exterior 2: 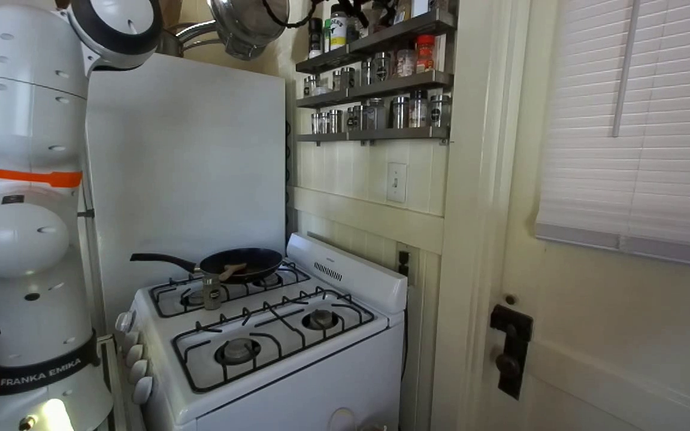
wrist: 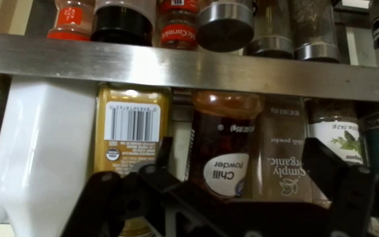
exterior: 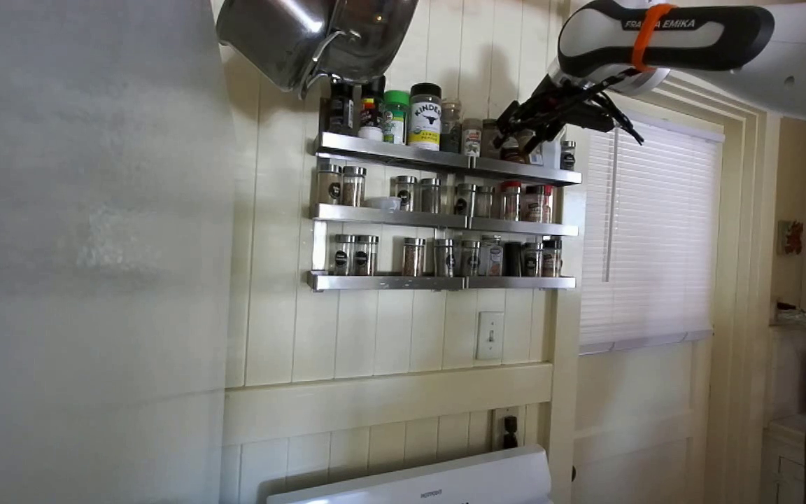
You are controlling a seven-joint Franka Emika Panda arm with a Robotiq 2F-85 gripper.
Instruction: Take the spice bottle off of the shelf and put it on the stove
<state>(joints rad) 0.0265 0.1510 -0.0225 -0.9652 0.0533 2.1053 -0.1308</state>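
Note:
The shelf (exterior: 396, 215) is a three-tier silver wall rack with rows of jars; it also shows in an exterior view (exterior 2: 402, 133). My gripper (exterior: 514, 145) is at the right part of the top tier. In the upside-down wrist view my gripper (wrist: 239, 144) is open. Its fingers flank a dark chili powder bottle (wrist: 207, 144) and a brown Simply Organic bottle (wrist: 280, 131) side by side. I cannot tell which is the spice bottle; their caps are hidden behind the gripper. The stove (exterior 2: 333, 371) is a white range below the shelf; its back panel (exterior: 431, 483) shows too.
A yellow bottle (wrist: 130, 128), a white bottle (wrist: 41, 141) and an oregano jar (wrist: 336, 131) stand close by on the tier. Metal pots (exterior: 368, 42) hang at the upper left. A black pan (exterior 2: 249, 263) and a small jar (exterior 2: 212, 293) are on the stove.

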